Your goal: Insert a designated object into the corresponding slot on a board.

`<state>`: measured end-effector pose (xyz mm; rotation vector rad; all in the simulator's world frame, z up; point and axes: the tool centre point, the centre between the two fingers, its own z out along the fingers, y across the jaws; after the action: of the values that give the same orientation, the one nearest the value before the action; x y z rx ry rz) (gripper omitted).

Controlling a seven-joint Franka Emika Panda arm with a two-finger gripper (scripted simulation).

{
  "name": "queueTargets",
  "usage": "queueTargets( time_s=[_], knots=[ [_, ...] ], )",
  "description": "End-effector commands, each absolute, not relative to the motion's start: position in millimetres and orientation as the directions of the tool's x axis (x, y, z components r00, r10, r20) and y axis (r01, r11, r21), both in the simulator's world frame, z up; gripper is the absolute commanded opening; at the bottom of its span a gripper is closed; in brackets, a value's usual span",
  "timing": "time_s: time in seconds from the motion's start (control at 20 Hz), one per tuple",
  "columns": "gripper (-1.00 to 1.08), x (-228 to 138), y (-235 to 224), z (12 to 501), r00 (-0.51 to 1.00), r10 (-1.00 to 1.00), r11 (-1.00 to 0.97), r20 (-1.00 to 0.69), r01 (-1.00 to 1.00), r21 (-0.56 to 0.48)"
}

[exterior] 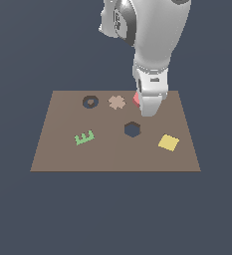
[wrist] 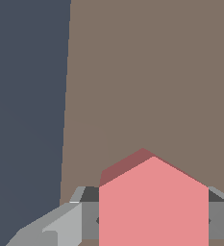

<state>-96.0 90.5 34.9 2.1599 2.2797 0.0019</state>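
The red-pink hexagonal block (wrist: pixel 153 202) is seen in the wrist view set between the two grey fingers (wrist: pixel 65 226) of the tool (wrist: pixel 152 221), which is narrowed onto its opposite flat sides. In the exterior view only a sliver of the block (exterior: pixel 136 99) shows at the back of the board (exterior: pixel 62 154), beside the tool (exterior: pixel 148 107), just on the exterior view's right of the tan cross-shaped piece (exterior: pixel 117 102). Whether the block is lifted clear of the board cannot be told.

Handling, as judged: a small, flat, rigid piece, probably light; smooth faces, so some slip is possible. A hold across two parallel flats is judged best, as that keeps the corners square for alignment with the hexagonal slot (exterior: pixel 132 129), which lies open nearer the board's middle.

Count: one board; one hexagonal block; one hexagonal slot; one black ring shape (exterior: pixel 90 102); one tan cross; one green comb-shaped piece (exterior: pixel 84 137); one yellow square tile (exterior: pixel 168 142); one arm, one tool.
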Motion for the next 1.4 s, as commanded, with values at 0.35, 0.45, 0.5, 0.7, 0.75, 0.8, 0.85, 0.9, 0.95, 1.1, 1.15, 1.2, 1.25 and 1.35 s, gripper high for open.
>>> queueTargets(
  time_s=[0.35,0.45,0.5,0.7,0.75,0.8,0.85,0.9,0.95,1.1,1.15,1.2,1.25,1.35],
  knots=[
    [-1.00,-78,67,37,-0.379,0.925,0.379,-0.001,0.925,0.003],
    [-1.00,-74,63,37,-0.443,0.896,0.443,-0.001,0.896,0.003],
    [-1.00,-71,61,37,-0.475,0.880,0.475,-0.001,0.880,0.003],
    [-1.00,-61,55,38,-0.595,0.804,0.595,-0.001,0.804,0.003],
    [-1.00,-58,53,38,-0.623,0.782,0.623,-0.002,0.782,0.003],
    [-1.00,-55,52,38,-0.651,0.759,0.651,-0.002,0.759,0.003],
    [-1.00,-52,51,38,-0.678,0.735,0.678,-0.002,0.735,0.002],
    [-1.00,-49,49,38,-0.704,0.710,0.704,-0.002,0.710,0.002],
    [-1.00,-46,48,38,-0.729,0.684,0.729,-0.002,0.684,0.002],
    [-1.00,-36,46,39,-0.800,0.600,0.800,-0.002,0.600,0.002],
    [-1.00,-33,46,39,-0.822,0.570,0.822,-0.002,0.570,0.002],
    [-1.00,-30,45,39,-0.842,0.539,0.842,-0.002,0.539,0.002],
    [-1.00,-27,45,39,-0.861,0.508,0.861,-0.002,0.508,0.002],
    [-1.00,-20,45,40,-0.895,0.446,0.895,-0.002,0.446,0.002]
  ],
)
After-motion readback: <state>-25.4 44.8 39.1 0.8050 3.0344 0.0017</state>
